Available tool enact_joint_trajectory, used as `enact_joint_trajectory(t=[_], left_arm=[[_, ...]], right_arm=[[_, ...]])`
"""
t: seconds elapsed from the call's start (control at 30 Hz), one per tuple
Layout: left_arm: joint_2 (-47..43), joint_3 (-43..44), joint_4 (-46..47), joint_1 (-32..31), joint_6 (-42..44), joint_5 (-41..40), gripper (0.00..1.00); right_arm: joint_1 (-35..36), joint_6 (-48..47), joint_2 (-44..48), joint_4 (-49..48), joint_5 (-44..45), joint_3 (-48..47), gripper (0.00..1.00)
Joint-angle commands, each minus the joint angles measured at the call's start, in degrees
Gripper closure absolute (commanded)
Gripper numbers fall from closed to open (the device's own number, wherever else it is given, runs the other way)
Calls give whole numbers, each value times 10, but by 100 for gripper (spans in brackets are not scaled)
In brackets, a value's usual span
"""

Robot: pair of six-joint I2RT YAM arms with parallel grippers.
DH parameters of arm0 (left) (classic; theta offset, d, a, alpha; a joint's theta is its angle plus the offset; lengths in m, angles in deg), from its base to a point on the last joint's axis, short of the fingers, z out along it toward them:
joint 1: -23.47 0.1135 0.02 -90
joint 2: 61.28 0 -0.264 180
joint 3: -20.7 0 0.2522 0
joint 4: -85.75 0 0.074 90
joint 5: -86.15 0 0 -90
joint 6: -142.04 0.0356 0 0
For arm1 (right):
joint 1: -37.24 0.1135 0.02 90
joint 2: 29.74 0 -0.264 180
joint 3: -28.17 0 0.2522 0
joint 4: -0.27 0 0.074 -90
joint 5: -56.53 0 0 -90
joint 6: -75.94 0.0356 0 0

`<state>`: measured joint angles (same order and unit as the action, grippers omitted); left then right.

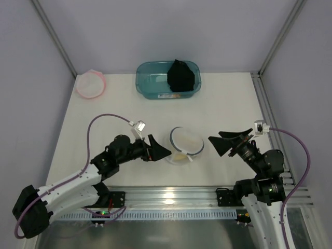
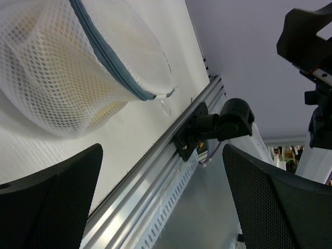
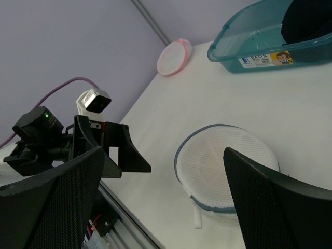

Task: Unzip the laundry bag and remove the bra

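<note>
- Left gripper (image 1: 158, 149): jaws wide apart and empty, just left of the laundry bag (image 1: 185, 144), not touching it.
- Right gripper (image 1: 221, 145): also spread wide and empty, a little to the bag's right.
- The bag sits puffed up between the two grippers. Its grey-blue rim looks closed all round, and a pale cream shape, probably the bra, shows through the mesh.
- Progress, as judged: neither unzipping nor removal has begun; both remain to do.
- Surface: white table (image 1: 233, 104), with an aluminium rail (image 1: 171, 197) on the near side of the bag.
- Beyond the bag: teal tub (image 1: 150, 85) holding a black garment (image 1: 180, 75); pink-rimmed mesh bag (image 1: 91, 84) beyond-left.
- Plain grey walls enclose the space.
</note>
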<state>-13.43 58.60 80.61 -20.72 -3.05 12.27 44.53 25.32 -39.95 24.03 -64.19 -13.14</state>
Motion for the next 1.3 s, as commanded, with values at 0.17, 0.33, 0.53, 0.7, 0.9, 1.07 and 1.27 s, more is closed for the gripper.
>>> enact_joint_trajectory(t=[0.17, 0.33, 0.53, 0.7, 0.9, 1.07, 1.27], left_arm=[[49, 49, 29, -61, -12, -75, 1], [55, 43, 40, -64, -40, -107, 1], [133, 92, 38, -101, -118, -139, 1], [202, 129, 20, -109, -169, -157, 0], [233, 170, -56, -109, -172, -220, 5], [264, 187, -76, -110, -184, -221, 15], [323, 194, -28, -110, -199, -200, 68]], right_arm=[[0, -9, 3, 15, 0, -9, 0], [0, -14, -2, 24, 8, -6, 0], [1, -15, -2, 20, 35, 11, 0], [0, -47, -20, 59, 47, 13, 1], [1, -79, -52, 99, 44, 9, 1], [0, -82, -43, 111, 53, 8, 1], [1, -89, -48, 127, 57, 7, 1]])
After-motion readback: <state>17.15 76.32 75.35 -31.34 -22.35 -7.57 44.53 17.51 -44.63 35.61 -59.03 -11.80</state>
